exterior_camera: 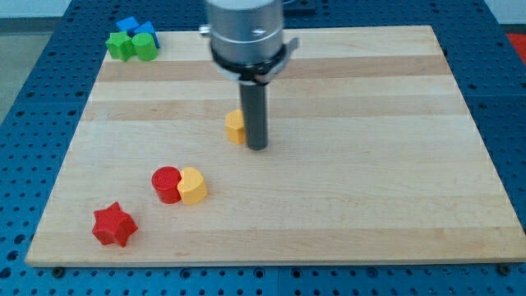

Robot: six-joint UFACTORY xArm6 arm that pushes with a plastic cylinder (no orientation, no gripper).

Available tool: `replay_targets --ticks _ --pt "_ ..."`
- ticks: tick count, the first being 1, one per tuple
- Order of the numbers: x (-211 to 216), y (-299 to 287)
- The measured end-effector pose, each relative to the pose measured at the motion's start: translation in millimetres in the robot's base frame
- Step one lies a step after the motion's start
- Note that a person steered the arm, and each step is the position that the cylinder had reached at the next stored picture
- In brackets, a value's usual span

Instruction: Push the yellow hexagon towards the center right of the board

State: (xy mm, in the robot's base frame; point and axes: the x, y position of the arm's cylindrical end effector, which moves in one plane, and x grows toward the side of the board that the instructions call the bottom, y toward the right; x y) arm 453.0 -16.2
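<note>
**Operator:** Where the rod meets the board, what is the position of the working end relative to the target?

**Arm:** My tip rests on the wooden board. The yellow hexagon lies immediately to the view's left of my tip, partly hidden behind the rod. Contact between rod and block appears to exist, but I cannot confirm it from this view. I carry no jaws; the rod is a plain shaft and has hold of nothing.

**Operator:** Report the remaining blocks, referenced to the tip.

**Arm:** Toward the view's bottom left of my tip, well apart from it, a red cylinder and a yellow heart-shaped block stand touching each other, the red one on the view's left. Farther out in the same direction, near the board's bottom-left corner, sits a red star. Far toward the view's top left of my tip, at the board's corner, four blocks are clustered: a green star-like block, a green block of unclear shape just beside it, and two blue blocks behind both.
</note>
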Motion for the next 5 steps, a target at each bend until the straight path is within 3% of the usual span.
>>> replay_targets --ticks 2,3,4,5 --pt "14 -95" --pt "-1 -112" --pt "-35 -56" --pt "-40 23"
